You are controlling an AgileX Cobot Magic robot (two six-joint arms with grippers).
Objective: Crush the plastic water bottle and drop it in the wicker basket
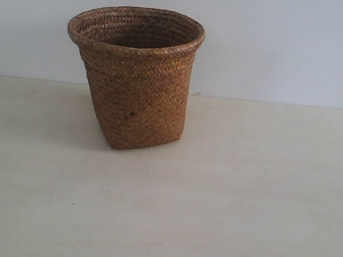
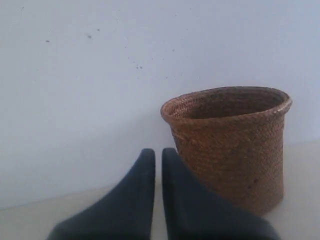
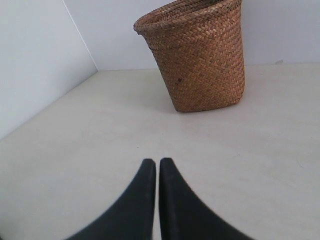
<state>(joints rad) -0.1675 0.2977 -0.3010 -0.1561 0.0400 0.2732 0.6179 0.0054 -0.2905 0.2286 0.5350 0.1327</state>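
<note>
The wicker basket (image 1: 134,77) stands upright on the pale table, left of centre in the exterior view; its brown weave narrows to a squarish base. It also shows in the left wrist view as the basket (image 2: 230,145) and in the right wrist view as the basket (image 3: 195,55). No plastic water bottle is visible in any view. My left gripper (image 2: 158,154) is shut with nothing between its dark fingers, high above the table and short of the basket. My right gripper (image 3: 158,163) is shut and empty too, above bare table some way from the basket. Neither gripper appears in the exterior view.
A white wall (image 1: 282,42) runs behind the table (image 1: 225,204). In the right wrist view a second white wall (image 3: 35,65) meets it at a corner beside the basket.
</note>
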